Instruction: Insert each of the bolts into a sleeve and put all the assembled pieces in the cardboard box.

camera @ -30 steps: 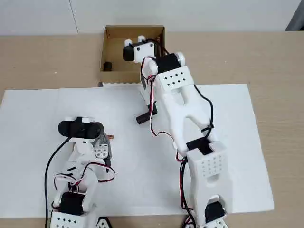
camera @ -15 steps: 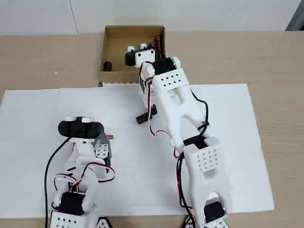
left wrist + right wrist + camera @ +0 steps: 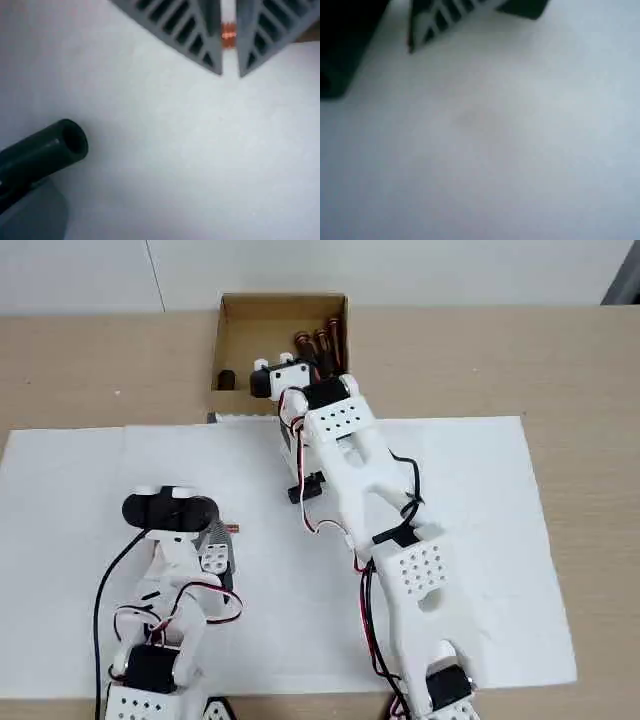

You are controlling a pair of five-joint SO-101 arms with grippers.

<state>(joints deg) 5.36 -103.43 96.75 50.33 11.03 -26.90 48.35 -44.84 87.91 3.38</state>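
High view — the left gripper [image 3: 226, 534] is sitting low over the white paper [image 3: 480, 490] and gripping a copper bolt [image 3: 233, 529], whose tip is poking out toward the other arm's side. A black sleeve [image 3: 298, 491] is lying on the paper past that tip and farther toward the cardboard box [image 3: 222, 340]. Its long axis is running roughly across the table, slightly skewed from the bolt's line. The right arm [image 3: 350, 455] is stretching over one end of this sleeve with its wrist at the box's near wall, so it is the nearer arm. Inside the box, copper bolts [image 3: 320, 340] are lying in a far corner, and another black sleeve [image 3: 227, 379] is resting by the opposite wall.

Left wrist view — the grey fingers [image 3: 200, 35] are pinching the bolt [image 3: 228, 35] in a narrow slit. The sleeve [image 3: 47, 152] is lying well apart from them, its open mouth turned this way. The insertion will probably hinge on lining the bolt tip up with that mouth.

Right wrist view — a ribbed part of the right gripper [image 3: 427, 25] is hanging over the paper beside dark blurred shapes. I cannot tell whether it is gripping anything.
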